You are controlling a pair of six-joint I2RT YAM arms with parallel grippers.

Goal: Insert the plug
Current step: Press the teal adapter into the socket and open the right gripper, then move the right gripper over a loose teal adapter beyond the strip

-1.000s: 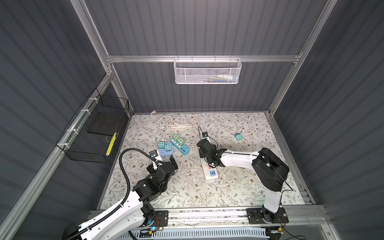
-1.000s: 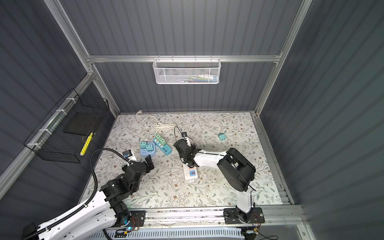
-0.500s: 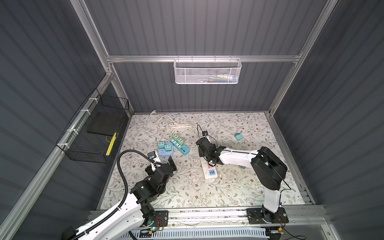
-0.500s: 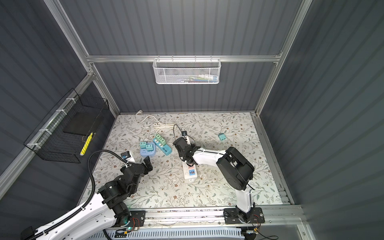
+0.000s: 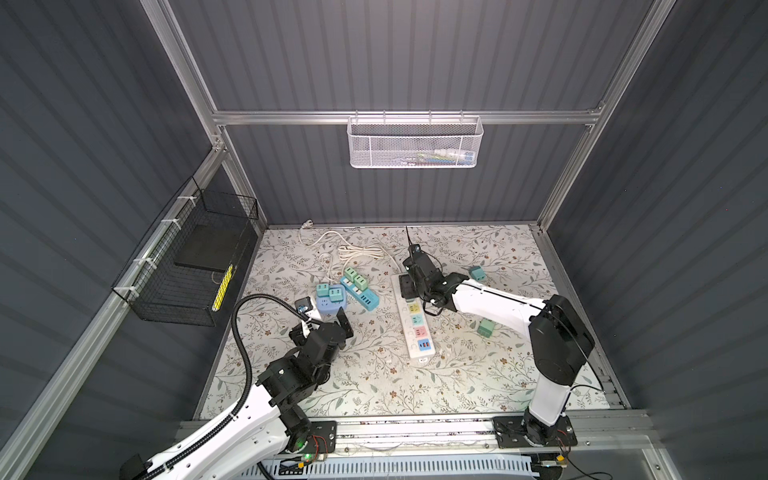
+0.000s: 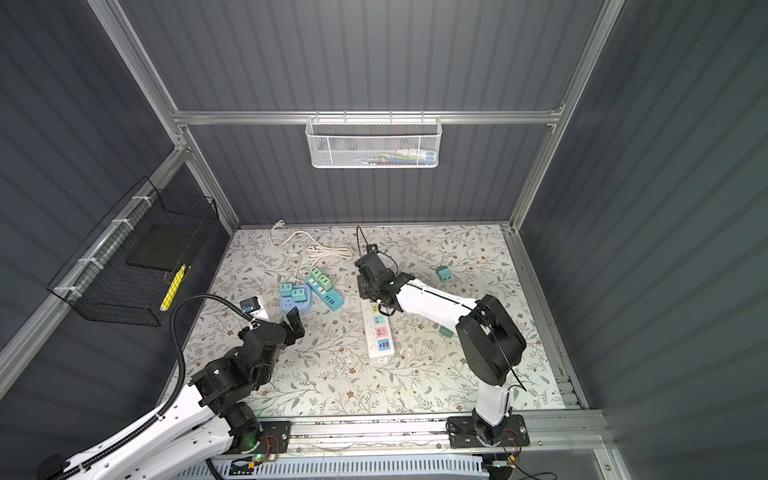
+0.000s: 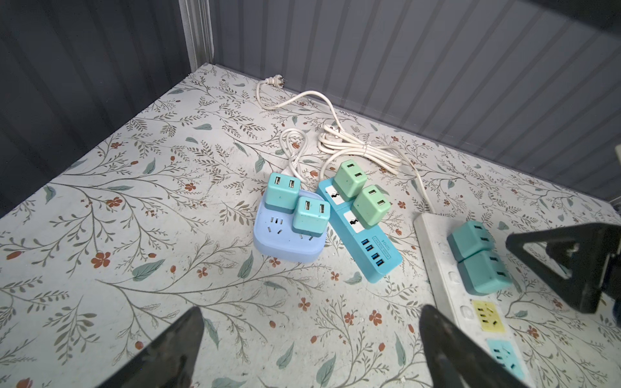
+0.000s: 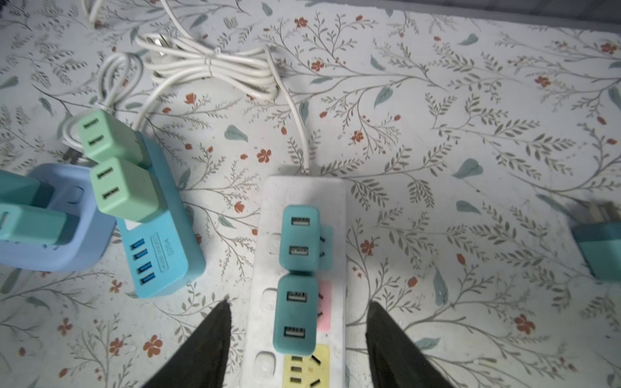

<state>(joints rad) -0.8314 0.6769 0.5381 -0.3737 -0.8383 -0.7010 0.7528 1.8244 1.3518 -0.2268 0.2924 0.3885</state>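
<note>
Since 1 second ago, the right end effector (image 8: 299, 303) has parted its jaws and shifted slightly toward the back wall in both top views. The left arm holds about the same position.

Right end effector state: the jaws stand apart and grip nothing. The 2 fingers (image 8: 208, 342) sit on either side of the white power strip (image 8: 268, 201), clear of the plug between them.

Task item: the teal plug (image 8: 295, 314) stands upright in the white power strip, seated over a pink socket with its 2 USB ports facing up. A yellow socket (image 8: 302, 369) lies just beside it and is unoccupied. A second teal plug (image 8: 299, 238) is seated in the adjacent socket and touches the first. In both top views the right end effector hides these 2 plugs.

Left end effector (image 7: 312, 308) state: the jaws stand wide apart and hold nothing. It hovers over bare tabletop (image 5: 374, 374), near the light-blue socket block (image 7: 285, 242).

Other items:
- The light-blue socket block carries 2 teal adapters.
- The blue power strip (image 7: 363, 235) just beside it carries 2 green adapters.
- A bundled white cable (image 8: 215, 67) lies beyond the strips.
- A loose teal adapter (image 8: 601, 248) lies on its side, well apart from the white power strip.
</note>
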